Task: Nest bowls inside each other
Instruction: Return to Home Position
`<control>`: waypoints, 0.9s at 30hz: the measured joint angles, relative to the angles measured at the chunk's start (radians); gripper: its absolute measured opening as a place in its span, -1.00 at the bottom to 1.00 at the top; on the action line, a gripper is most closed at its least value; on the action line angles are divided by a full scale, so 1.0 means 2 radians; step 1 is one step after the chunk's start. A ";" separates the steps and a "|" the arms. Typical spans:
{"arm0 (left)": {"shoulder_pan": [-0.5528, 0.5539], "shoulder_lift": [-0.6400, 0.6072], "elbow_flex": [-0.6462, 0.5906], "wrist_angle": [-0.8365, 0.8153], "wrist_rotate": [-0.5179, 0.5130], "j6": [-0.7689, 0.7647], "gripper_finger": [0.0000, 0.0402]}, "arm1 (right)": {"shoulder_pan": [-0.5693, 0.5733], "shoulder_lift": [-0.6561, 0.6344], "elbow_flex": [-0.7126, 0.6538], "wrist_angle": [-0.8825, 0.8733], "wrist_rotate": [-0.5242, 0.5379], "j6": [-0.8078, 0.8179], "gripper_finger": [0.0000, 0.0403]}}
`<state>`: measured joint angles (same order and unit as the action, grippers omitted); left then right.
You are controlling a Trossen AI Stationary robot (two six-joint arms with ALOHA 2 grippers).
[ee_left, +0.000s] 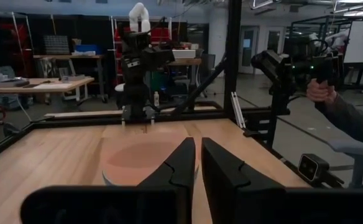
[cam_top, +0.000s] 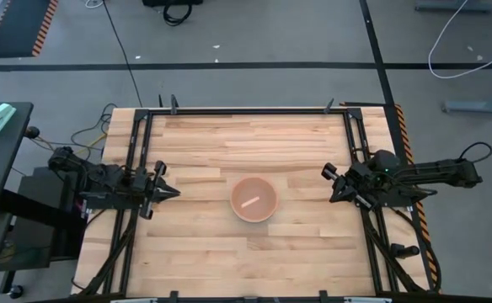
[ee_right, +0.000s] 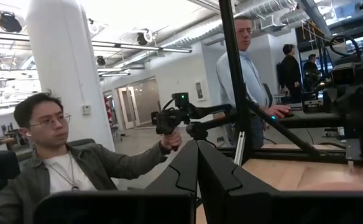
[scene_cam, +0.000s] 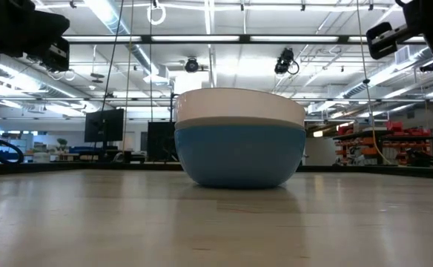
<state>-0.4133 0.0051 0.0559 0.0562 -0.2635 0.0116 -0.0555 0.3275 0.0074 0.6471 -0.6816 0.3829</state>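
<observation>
Nearest to us, in the left wrist view, the left gripper has its two fingers drawn almost together. Only a thin slit shows between them, and it has hold of nothing. Beyond its tips, and apart from them, the pink bowl sits on the table.

The low view shows us that this bowl tops a stack. The blue bowl stands on the wood, and the grey bowl sits inside it with a band of its wall showing above the blue rim. We can plainly see the pink one from that height. From above only the pink one shows, near the middle of the table, between the two arms and touching neither.

Farther off, the right gripper hangs by the table's right edge, its fingers closed tip to tip and empty. Past the table a person's hand grips a dark handle.

We judge the nesting done, and the step in hand to be parking the arms. The next move calls for no grasp, only a path to the rest pose that keeps well clear of the stack.
</observation>
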 joint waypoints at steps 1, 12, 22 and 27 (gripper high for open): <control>0.000 0.000 0.000 0.000 0.000 0.000 -0.81 | 0.000 0.000 0.000 0.000 0.000 0.000 -0.93; 0.000 0.000 -0.002 0.014 0.000 0.008 -0.85 | 0.000 0.000 0.000 -0.004 -0.002 -0.013 -0.93; 0.001 0.007 -0.024 0.021 -0.013 0.023 -0.84 | 0.000 0.000 0.001 -0.058 -0.017 -0.044 -0.93; 0.002 0.011 -0.023 0.003 -0.018 0.040 -0.81 | 0.000 0.001 0.001 -0.109 -0.020 -0.081 -0.93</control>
<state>-0.4085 0.0263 0.0093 0.0630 -0.2986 0.0915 -0.0555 0.3297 0.0090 0.4289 -0.7225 0.2202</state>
